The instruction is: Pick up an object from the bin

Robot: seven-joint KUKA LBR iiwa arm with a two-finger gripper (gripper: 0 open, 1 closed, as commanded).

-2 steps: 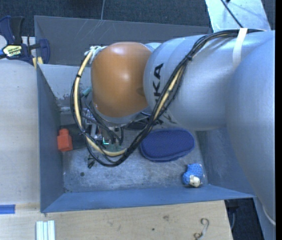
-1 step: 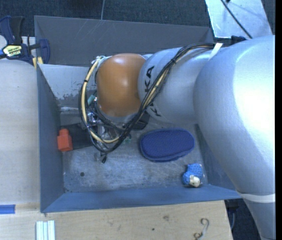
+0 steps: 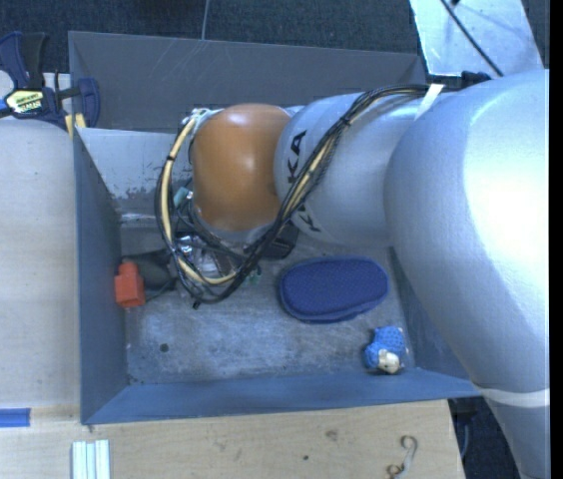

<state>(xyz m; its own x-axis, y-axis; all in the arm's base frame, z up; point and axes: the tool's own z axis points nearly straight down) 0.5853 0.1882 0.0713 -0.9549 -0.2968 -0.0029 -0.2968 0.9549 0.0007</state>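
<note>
orange block (image 3: 129,285), blue oval pad (image 3: 333,288), grey bin (image 3: 97,297)

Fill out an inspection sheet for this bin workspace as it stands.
surface: grey metal bin, floor scuffed.
job's things: orange block at left, nearest the tool; blue oval pad mid-bin; small blue-and-cream toy at the near right corner.
clutter: dark piece beside the orange block, kind unclear.
grippers: tool low in the bin under the orange wrist cover.
cables: yellow and black cables loop round the cover.
surroundings: dark floor beyond the far wall.
</note>
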